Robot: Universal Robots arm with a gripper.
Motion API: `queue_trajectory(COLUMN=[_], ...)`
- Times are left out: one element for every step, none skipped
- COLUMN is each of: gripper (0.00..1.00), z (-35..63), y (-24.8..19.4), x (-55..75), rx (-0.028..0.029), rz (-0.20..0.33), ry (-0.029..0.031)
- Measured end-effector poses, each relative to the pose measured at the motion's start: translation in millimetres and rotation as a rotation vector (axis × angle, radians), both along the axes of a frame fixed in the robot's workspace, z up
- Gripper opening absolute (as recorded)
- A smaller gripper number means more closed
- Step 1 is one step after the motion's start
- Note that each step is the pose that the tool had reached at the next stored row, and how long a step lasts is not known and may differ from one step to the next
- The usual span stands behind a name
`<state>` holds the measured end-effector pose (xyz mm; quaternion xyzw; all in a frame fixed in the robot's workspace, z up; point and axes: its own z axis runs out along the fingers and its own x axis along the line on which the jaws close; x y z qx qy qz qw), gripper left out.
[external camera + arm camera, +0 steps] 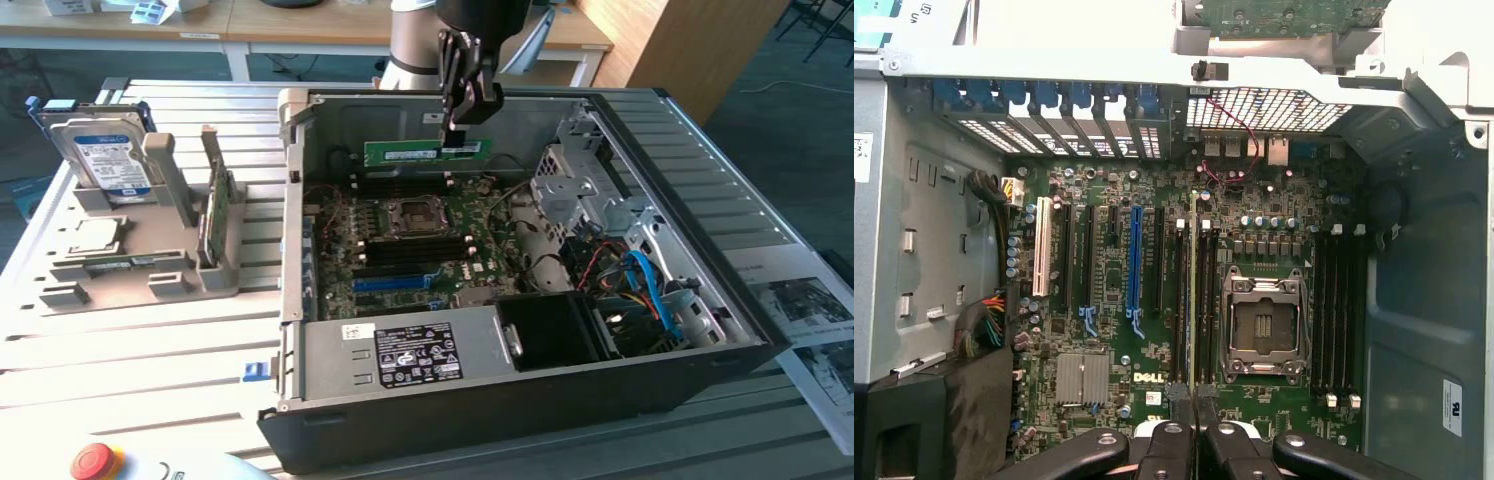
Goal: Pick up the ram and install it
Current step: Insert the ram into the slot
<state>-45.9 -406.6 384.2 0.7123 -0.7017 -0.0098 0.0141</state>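
"One long, narrow green circuit-board ram with a white sticker on its face: where was it?"

"Inside the open black metal computer case. It hung level near the back wall, above the big green motherboard. The black two-fingered pincer was pinching its upper edge."

"And from the wrist view?"

"Edge-on, it was a thin line between the dark fingers. It ran along the black memory slots beside the square silver processor socket. I could not tell whether it touched them."

"Any writing?"

"White 'DELL' lettering was on the board, near a ribbed grey heatsink. A long blue slot and a white slot lay parallel to the memory slots. A black label on the grey power-supply box carried print too small to read."

"Outside the case?"

"A silver hard drive with a blue label stood upright in a grey plastic rack on the pale slatted metal surface."
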Motion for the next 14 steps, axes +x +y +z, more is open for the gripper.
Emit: queue_trajectory(gripper=[0.12, 0.12, 0.12, 0.12, 0.12, 0.12, 0.12, 0.12, 0.12, 0.12, 0.12, 0.12, 0.12, 0.12], z=[-0.5, -1.1, -2.2, -3.5, -4.9, -6.5, -8.5, -10.3, -12.1, -13.9, -15.7, -17.5, -19.4, -21.2], y=[0.0, -0.1, -0.1, -0.1, 0.0, 0.0, 0.0, 0.0, 0.0, 0.0, 0.0, 0.0, -0.1, 0.0], x=[0.0, 0.0, 0.0, 0.0, 0.0, 0.0, 0.0, 0.0, 0.0, 0.0, 0.0, 0.0, 0.0, 0.0], rx=[0.0001, -0.0001, -0.0002, -0.0002, -0.0003, -0.0003, -0.0001, -0.0002, -0.0002, -0.0002, -0.0002, -0.0002, -0.0003, -0.0003], rz=[0.0, 0.0, 0.0, 0.0, 0.0, 0.0, 0.0, 0.0, 0.0, 0.0, 0.0, 0.0, 0.0, 0.0], ry=[0.0, 0.0, 0.0001, 0.0001, 0.0002, 0.0001, 0.0, 0.0001, 0.0001, 0.0001, 0.0001, 0.0001, 0.0001, 0.0001])
